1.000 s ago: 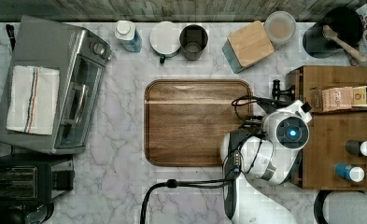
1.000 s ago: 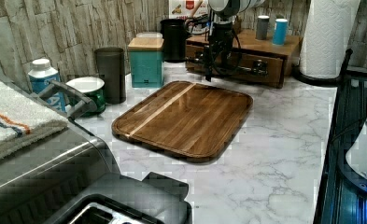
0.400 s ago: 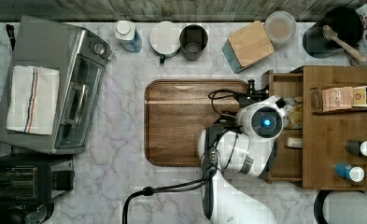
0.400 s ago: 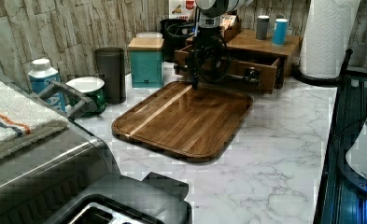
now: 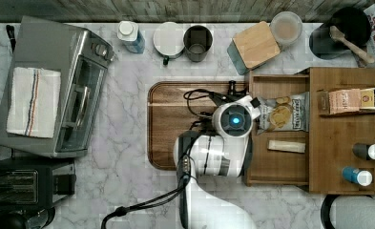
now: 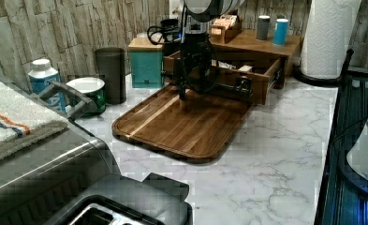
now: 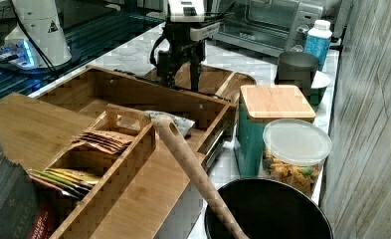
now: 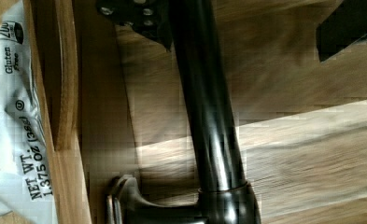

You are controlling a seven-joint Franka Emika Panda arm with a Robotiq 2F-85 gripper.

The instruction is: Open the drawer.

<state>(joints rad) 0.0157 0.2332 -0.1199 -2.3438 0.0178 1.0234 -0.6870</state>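
Observation:
The wooden drawer [image 5: 280, 164] stands pulled out of its cabinet [image 5: 347, 138] toward the top view's left, over the edge of the cutting board. Inside lie a snack bag [image 5: 283, 112] and a pale bar [image 5: 286, 146]. My gripper [image 6: 186, 93] points down at the drawer front [image 6: 228, 84], by the end of it on the left view's left. In the wrist view the black bar handle [image 8: 207, 112] runs between my fingers, one finger [image 8: 130, 14] against it and the other [image 8: 349, 23] well apart from it. From the right view, the gripper [image 7: 180, 74] hangs just beyond the drawer front.
The wooden cutting board [image 5: 175, 124] lies under my arm. A toaster oven [image 5: 56, 90] sits at the top view's left. A teal canister with a bamboo lid [image 5: 254, 45], a dark cup [image 5: 197, 43] and a black bowl with a wooden spoon [image 5: 342, 33] line the back wall. A paper towel roll [image 6: 329, 37] stands beside the cabinet.
The arm has moved toward the top view's left with the handle between its fingers, and the drawer has slid out from partly open to wide open.

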